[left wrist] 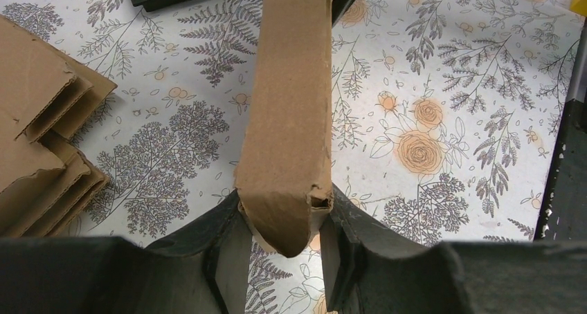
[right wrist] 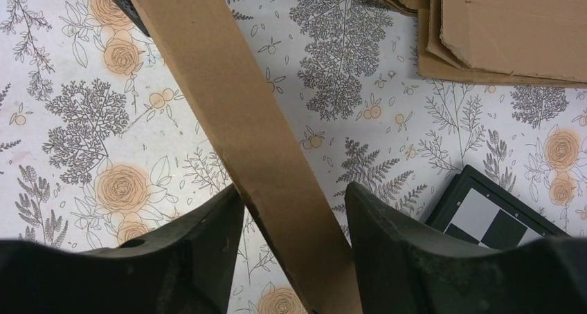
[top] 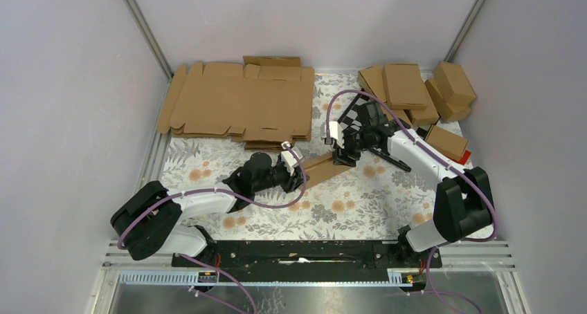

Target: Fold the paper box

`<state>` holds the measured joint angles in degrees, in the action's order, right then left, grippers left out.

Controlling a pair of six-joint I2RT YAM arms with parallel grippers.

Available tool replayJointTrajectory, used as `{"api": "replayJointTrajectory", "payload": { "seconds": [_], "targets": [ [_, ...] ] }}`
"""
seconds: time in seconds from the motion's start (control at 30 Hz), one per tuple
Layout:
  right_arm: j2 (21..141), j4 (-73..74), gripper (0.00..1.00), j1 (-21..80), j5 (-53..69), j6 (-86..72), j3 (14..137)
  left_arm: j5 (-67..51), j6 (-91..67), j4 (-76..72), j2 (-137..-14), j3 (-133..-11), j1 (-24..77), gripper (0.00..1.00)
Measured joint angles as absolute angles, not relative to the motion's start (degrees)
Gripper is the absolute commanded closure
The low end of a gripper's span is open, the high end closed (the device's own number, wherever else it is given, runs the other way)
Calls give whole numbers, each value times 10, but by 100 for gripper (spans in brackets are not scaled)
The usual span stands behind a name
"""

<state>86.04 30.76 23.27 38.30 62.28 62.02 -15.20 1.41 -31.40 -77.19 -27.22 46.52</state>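
Observation:
The paper box (top: 320,167) is a slim brown carton lying slantwise between my two arms, above the flowered table. In the left wrist view its near end (left wrist: 291,106), rounded and slightly torn at one corner, sits between the fingers of my left gripper (left wrist: 284,198), which is shut on it. From above, that left gripper (top: 297,173) is at the carton's lower end and my right gripper (top: 342,155) at its upper end. In the right wrist view the carton (right wrist: 235,99) runs diagonally through my right gripper (right wrist: 292,189). Its left fingertip touches the carton's edge; a gap shows at the right fingertip.
A pile of flat cardboard blanks (top: 239,103) lies at the back left, its edges also showing in the wrist views (left wrist: 41,141) (right wrist: 505,30). Folded cartons (top: 415,89) are heaped at the back right. A chequered board (top: 363,113) (right wrist: 495,217) lies under the right arm, a red block (top: 465,155) beside it.

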Motion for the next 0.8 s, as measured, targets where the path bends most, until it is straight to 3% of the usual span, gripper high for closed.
{"api": "replayJointTrajectory", "payload": {
  "seconds": [0.1, 0.23, 0.3, 0.57, 0.63, 0.8],
  "targets": [
    [860, 306, 49, 234, 376, 616, 620, -150, 11, -314, -772, -272, 464, 69],
    [859, 307, 56, 239, 368, 601, 620, -141, 0, -313, -772, -272, 460, 37],
    [858, 310, 56, 244, 360, 585, 621, -127, -12, -313, -769, -271, 459, 28],
    [858, 283, 54, 283, 266, 397, 628, -64, -45, -324, -646, -205, 454, 14],
    [858, 270, 49, 291, 247, 337, 628, -53, -61, -338, -608, -189, 447, 13],
    [858, 253, 46, 314, 211, 222, 620, -44, -123, -332, -576, -192, 399, 13]
  ]
}}
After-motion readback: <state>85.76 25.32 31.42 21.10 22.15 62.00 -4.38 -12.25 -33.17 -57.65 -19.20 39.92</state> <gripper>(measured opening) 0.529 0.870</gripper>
